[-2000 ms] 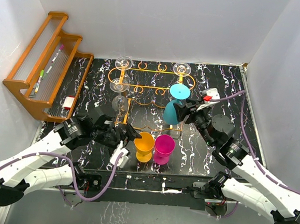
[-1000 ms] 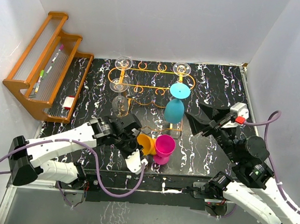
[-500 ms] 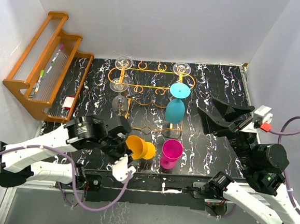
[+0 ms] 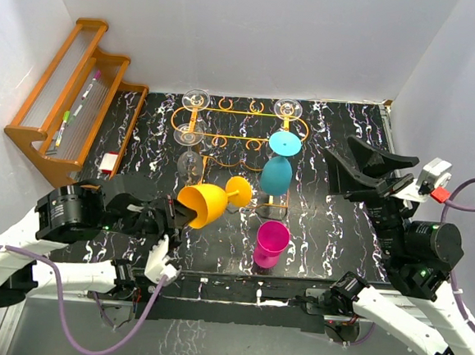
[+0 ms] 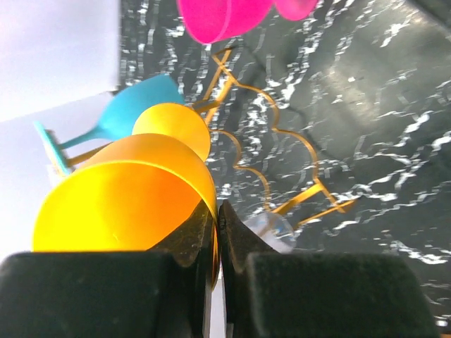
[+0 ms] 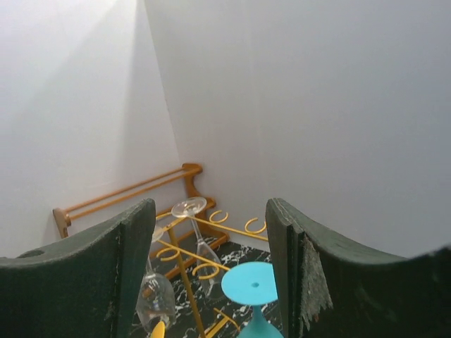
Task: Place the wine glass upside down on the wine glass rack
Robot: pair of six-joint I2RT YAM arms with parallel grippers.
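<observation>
An orange wine glass [image 4: 200, 202] hangs tilted on its side above the table, its foot [image 4: 238, 189] pointing toward the wine glass rack [image 4: 241, 112]. My left gripper [image 4: 171, 214] is shut on the rim of its bowl [image 5: 120, 204]; the rim sits between the jaws [image 5: 217, 232]. The rack is orange wire and carries a teal glass [image 4: 276, 176] and clear glasses [image 4: 196, 99] upside down. A pink glass [image 4: 271, 242] stands upright in front of the rack. My right gripper [image 4: 366, 174] hovers open and empty to the right of the rack, fingers [image 6: 134, 267] wide apart.
A brown wooden stepped shelf [image 4: 70, 103] with pens stands at the back left. The rack's wavy base wire [image 5: 282, 169] lies on the black marbled table [image 4: 332, 234]. White walls close in on three sides. A clear glass [image 6: 156, 299] hangs low at the rack's left.
My left gripper has closed on the orange glass's rim, lifted it and tipped it onto its side, moving left. The pink glass slid slightly right. The right arm drew back and rose.
</observation>
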